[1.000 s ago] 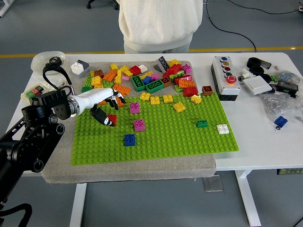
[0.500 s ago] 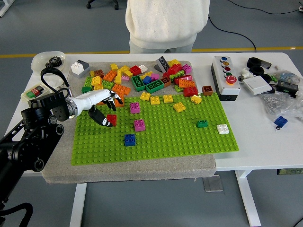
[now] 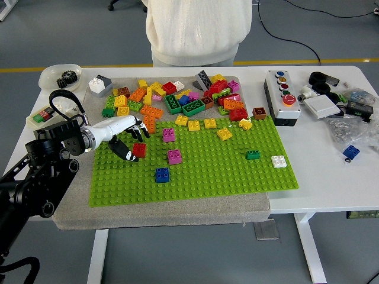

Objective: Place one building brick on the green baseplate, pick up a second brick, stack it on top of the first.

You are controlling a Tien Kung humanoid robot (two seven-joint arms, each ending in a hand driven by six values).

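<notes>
Since a second ago the left hand (image 3: 125,139) has drawn back toward the baseplate's left edge, and the red brick (image 3: 140,149) now stands clear of it on the studs. The person at the far side has shifted slightly; nothing else on the table has moved.

Left hand: fingers spread and relaxed, holding nothing. The thumb tip lies just beside the red brick's near left corner; I cannot tell whether it touches. The right arm is out of view.

Step in hand, as I judge it: the first brick is placed on the green baseplate (image 3: 225,171) and has been let go. Picking up a second brick is not yet begun.

Next move calls for lifting the hand off the studs and reaching for a loose brick. The pile (image 3: 177,97) along the far edge of the baseplate is near, as is a magenta brick (image 3: 174,156) just right of the red one. A piece lying apart from its neighbours should give the fingers room.

Red brick: small, square, dark studs on top, upright, in the left part of the baseplate. Whether it is pressed fully home cannot be told.
</notes>
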